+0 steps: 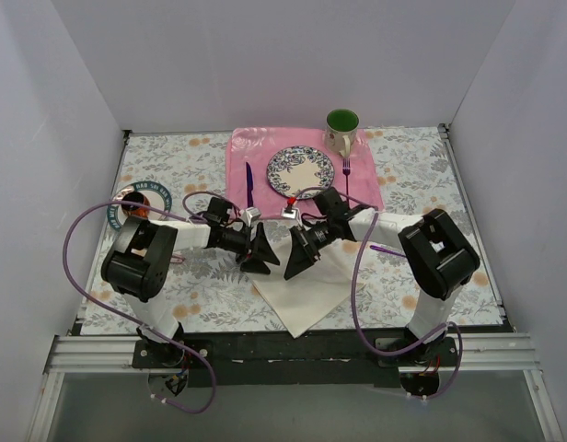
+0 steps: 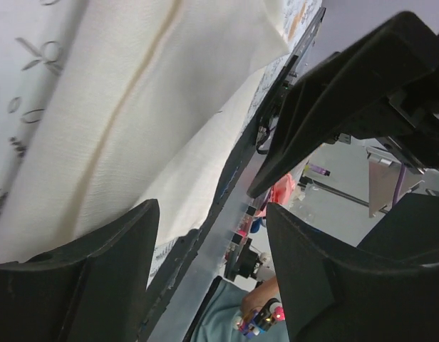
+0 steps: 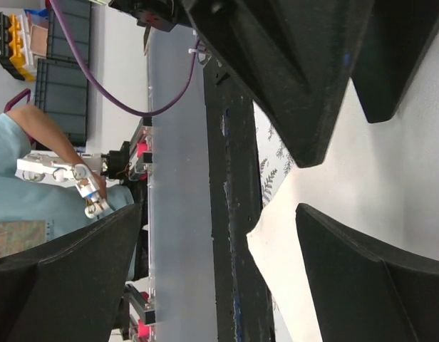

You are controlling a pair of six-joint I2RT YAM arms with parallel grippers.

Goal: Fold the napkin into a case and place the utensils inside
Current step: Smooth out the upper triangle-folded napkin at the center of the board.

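The left gripper hangs at the napkin's left edge, its jaws spread and nothing between them. Facing it closely, the right gripper is spread wide and also empty, above the napkin. The napkin lies flat at the near middle of the table, with one corner toward the near edge. Behind them, a pink mat bears a knife, a plate and a fork, with a green mug at its far right.

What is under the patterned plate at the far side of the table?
The pink placemat lies under the plate and shows around it on every side. Whatever the plate itself covers cannot be seen.
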